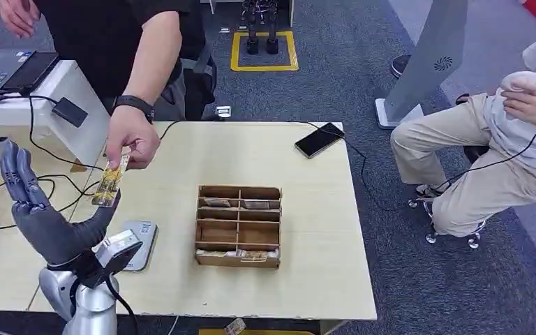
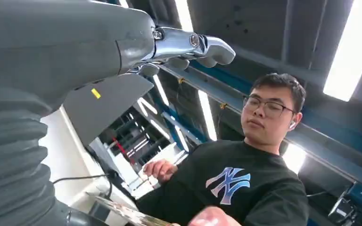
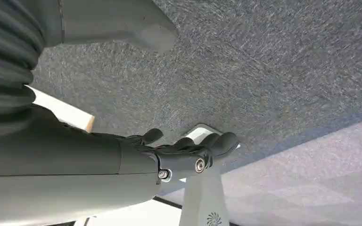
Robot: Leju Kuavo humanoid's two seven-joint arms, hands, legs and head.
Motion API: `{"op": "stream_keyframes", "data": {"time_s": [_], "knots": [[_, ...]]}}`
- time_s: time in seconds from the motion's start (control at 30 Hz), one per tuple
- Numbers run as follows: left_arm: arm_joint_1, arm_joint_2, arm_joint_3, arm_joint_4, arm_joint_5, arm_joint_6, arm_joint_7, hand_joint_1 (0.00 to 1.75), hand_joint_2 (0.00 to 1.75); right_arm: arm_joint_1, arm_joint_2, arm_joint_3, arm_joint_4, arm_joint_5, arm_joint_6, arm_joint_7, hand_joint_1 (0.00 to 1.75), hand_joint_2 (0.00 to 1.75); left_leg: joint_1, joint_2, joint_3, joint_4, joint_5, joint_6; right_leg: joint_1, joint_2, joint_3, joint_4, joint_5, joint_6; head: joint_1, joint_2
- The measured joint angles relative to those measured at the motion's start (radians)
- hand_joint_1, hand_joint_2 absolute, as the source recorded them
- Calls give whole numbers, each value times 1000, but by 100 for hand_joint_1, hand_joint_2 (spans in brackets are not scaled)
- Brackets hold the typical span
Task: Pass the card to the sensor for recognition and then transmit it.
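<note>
at the nine o'clock side of the head view, the robot's left hand point(image 1: 38, 209) stands raised above the pale wooden table point(image 1: 307, 230), palm open and fingers point(image 1: 15, 171) spread upward, grasping nothing; its thumb tip lies just beside the lower end of the card point(image 1: 109, 183), though whether the two touch cannot be told. the card, printed in yellow and brown, hangs upright at about one o'clock from the robot's palm, pinched at its top by the hand of a standing person point(image 1: 134, 136) in a black shirt and a dark wristband who leans in from the twelve o'clock edge. below the card, at six o'clock from it, a flat grey sensor pad point(image 1: 139, 241) lies on the table, partly hidden by the robot's wrist. toward the centre sits a brown cardboard divider box point(image 1: 239, 225) with several compartments, some holding cards. at one o'clock from the box a black phone point(image 1: 319, 139) rests near the far table edge with a cable attached. at three o'clock a seated person in beige trousers point(image 1: 460, 160) is well apart from the table. in the right wrist view the robot's right hand point(image 3: 184, 153) hangs over grey carpet point(image 3: 287, 70), its dark fingers point(image 3: 219, 143) extended and gripping nothing.
</note>
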Motion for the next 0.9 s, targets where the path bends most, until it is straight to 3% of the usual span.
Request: {"op": "stream_keyframes", "data": {"time_s": [0.3,0.33,0.37,0.4,0.9], "knots": [[-38,-3,51,65,-94,0,0,0,175,-3,0,0,9,0,0,-7,0,175,0,0,0,0,0,0,0,0,0,0,0,0,0,0],[-41,-4,56,70,-94,0,0,10,175,-3,0,0,9,0,0,-8,0,175,0,0,0,0,0,0,0,0,0,0,0,0,0,0],[-45,-5,59,76,-95,0,0,115,175,-3,0,0,10,0,0,-7,0,175,0,0,0,0,0,0,0,0,0,0,0,0,0,0],[-49,-5,62,83,-96,0,0,175,175,-3,0,0,10,-1,0,-8,0,175,0,0,0,0,0,0,0,0,0,0,0,0,0,0],[-70,-10,77,192,-42,0,0,175,175,-6,0,0,8,-43,0,13,0,175,0,0,0,0,0,0,0,1,-1,0,0,0,0,0]]}}
